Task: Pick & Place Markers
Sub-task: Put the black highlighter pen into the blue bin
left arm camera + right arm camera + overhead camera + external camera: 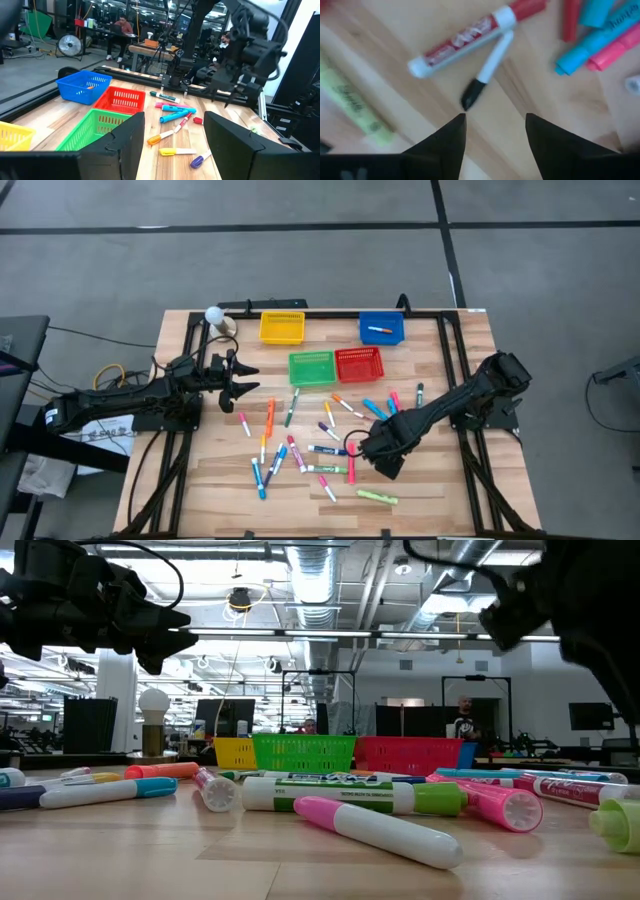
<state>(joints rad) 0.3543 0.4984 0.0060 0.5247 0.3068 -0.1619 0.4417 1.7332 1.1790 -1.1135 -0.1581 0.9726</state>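
Observation:
Many markers [300,442] in pink, blue, orange, green and purple lie scattered flat on the wooden table's middle. My right gripper [378,450] hangs over their right part, pointing down, open with nothing between its fingers [495,120]. Just past its tips lie a white marker with a black tip [487,70], a red-capped marker [470,37] and a yellow-green one [355,107]. My left gripper [243,376] waits open and level over the table's left side, short of the markers. An orange marker [379,330] lies in the blue basket [396,320].
Four mesh baskets stand at the far side: yellow [282,328], blue, green [312,367] and red [359,364]. A white ball [213,314] sits at the far left corner. Dark rails [450,370] frame the table. People sit in the room beyond.

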